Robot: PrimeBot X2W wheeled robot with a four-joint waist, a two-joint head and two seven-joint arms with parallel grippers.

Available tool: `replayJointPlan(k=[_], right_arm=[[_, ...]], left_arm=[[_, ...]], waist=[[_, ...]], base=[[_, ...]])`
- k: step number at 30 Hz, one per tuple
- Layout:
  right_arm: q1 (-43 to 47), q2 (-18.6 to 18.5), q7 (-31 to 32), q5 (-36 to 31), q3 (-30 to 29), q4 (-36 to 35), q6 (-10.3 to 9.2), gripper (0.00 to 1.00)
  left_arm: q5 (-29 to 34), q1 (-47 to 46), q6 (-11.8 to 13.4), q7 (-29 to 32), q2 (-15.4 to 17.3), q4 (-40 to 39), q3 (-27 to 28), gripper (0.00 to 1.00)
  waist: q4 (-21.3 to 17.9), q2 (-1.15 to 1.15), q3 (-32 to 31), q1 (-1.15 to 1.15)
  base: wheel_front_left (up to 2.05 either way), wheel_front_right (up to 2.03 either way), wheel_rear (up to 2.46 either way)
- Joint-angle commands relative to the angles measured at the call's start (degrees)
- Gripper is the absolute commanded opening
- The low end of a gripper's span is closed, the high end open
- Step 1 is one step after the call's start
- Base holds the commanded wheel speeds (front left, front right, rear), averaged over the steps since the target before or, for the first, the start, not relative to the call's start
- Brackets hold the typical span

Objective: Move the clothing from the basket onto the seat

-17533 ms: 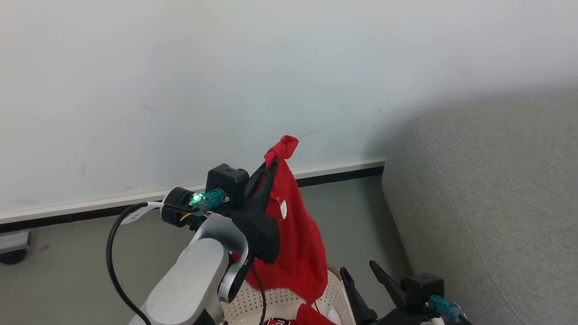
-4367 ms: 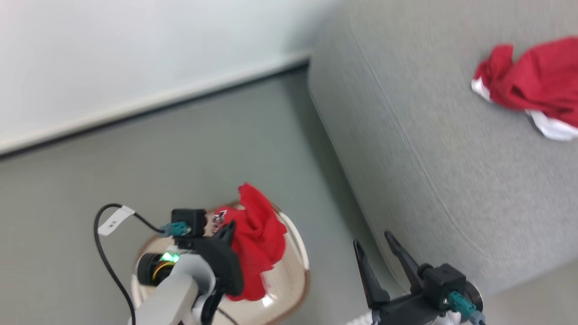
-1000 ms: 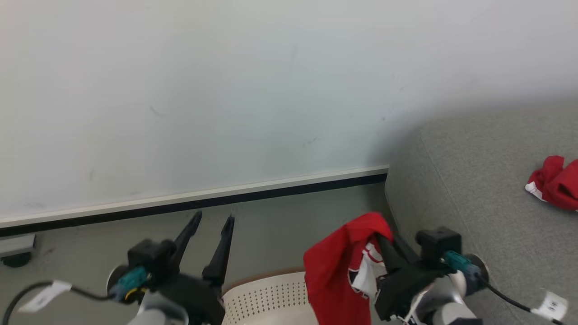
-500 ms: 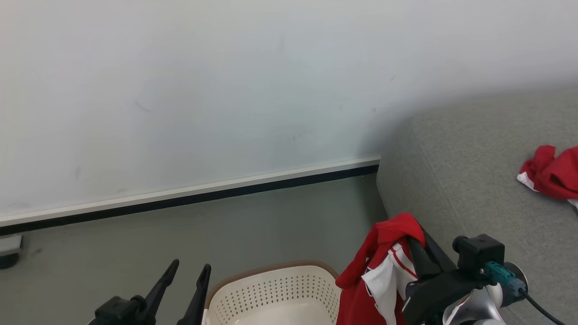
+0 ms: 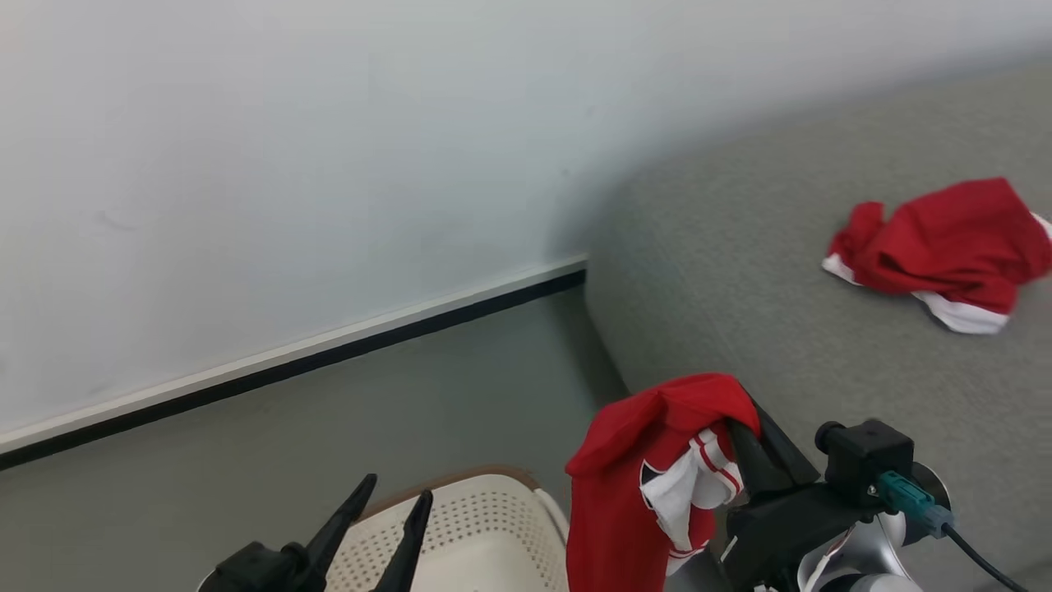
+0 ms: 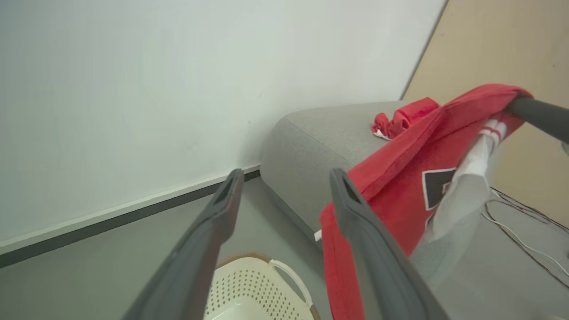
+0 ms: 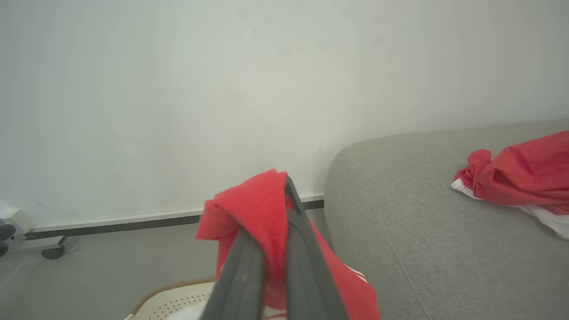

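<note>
The red jersey is pinched at its top fold between the pressed-together fingers of the right gripper and hangs loose below them. The basket lies down and to that gripper's left; the seat lies just to its right and ahead, with another red garment already laid farther along. The left gripper is spread and nothing is held in it. The jersey is best carried high, so that its hem is kept off the cushion's edge, and released only once well over the seat.

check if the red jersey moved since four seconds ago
Yes. It hung from the left gripper over the basket; now the right gripper holds the red jersey right of the basket, by the edge of the seat.
</note>
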Motion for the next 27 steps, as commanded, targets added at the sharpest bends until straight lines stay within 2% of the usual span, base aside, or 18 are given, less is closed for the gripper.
replayJointPlan(k=[1,11,20,27], right_arm=[[0.0,-0.5,-0.5,0.7,0.0,-0.6,0.00,0.00],[0.0,0.2,-2.6,1.1,-0.2,-0.3,0.00,0.00],[2.1,1.7,-5.2,-0.1,-3.0,-0.8,0.00,0.00],[0.8,2.0,-5.9,-0.9,-2.8,-0.7,0.00,0.00]], left_arm=[[0.5,-1.2,-0.8,0.0,0.4,0.1,-0.4,1.00],[1.3,-4.1,-2.3,1.0,1.6,0.9,-1.0,1.00],[2.4,-8.2,-3.1,2.4,1.8,1.9,-1.9,1.00],[3.5,-9.1,-1.9,3.4,2.1,2.6,-2.4,1.00]], waist=[[-7.4,0.00,2.7,0.00],[-15.5,0.00,7.1,0.00],[-16.5,0.00,10.8,0.00],[-16.6,0.00,12.4,0.00]], base=[[0.00,0.00,0.00],[0.00,0.00,0.00],[0.00,0.00,0.00],[0.00,0.00,0.00]])
